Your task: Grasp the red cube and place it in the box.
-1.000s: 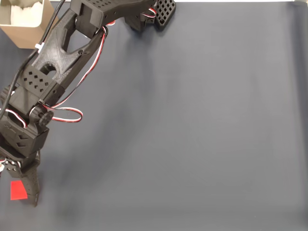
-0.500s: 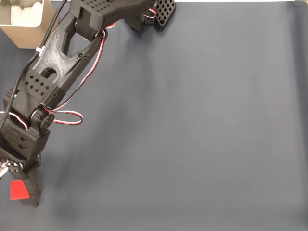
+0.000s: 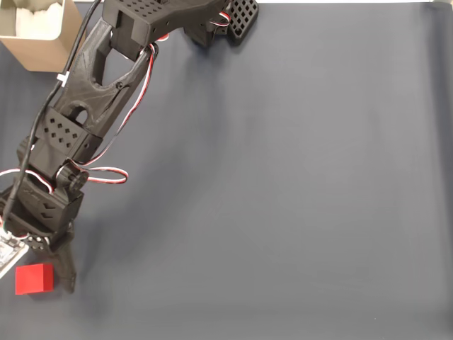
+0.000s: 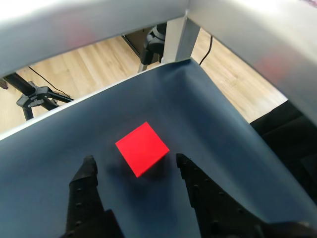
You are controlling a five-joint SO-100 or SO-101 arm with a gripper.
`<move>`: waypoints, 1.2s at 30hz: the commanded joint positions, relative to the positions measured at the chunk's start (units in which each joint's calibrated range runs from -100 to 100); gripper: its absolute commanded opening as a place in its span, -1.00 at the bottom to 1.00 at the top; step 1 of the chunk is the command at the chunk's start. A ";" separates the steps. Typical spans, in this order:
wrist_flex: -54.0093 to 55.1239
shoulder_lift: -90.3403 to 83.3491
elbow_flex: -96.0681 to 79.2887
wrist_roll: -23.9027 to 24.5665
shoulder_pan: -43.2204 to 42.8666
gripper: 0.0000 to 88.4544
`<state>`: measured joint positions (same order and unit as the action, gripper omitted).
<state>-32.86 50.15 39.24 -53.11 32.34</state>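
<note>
Dark tabletop [image 3: 297,184] carries the red cube [image 4: 142,148], ungrasped, just ahead of the jaws [image 4: 133,163], which stand open; the box [image 3: 42,42] waits well apart, so everything remains

Dark grey mat [image 3: 297,184] covers the table, smooth w/ faint creases. Red cube [image 3: 34,278] sits on it near bottom-left corner in fixed view; tan box [image 3: 42,51] stands on it at top-left, well apart from cube.
</note>
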 commanded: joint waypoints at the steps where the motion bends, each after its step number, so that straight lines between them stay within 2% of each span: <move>1: 1.13 -4.57 -0.37 0.10 -0.31 -0.16; 36: 2.45 1.15 8.11 0.29 -1.66 -0.15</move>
<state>-31.19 52.24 44.12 -53.06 31.53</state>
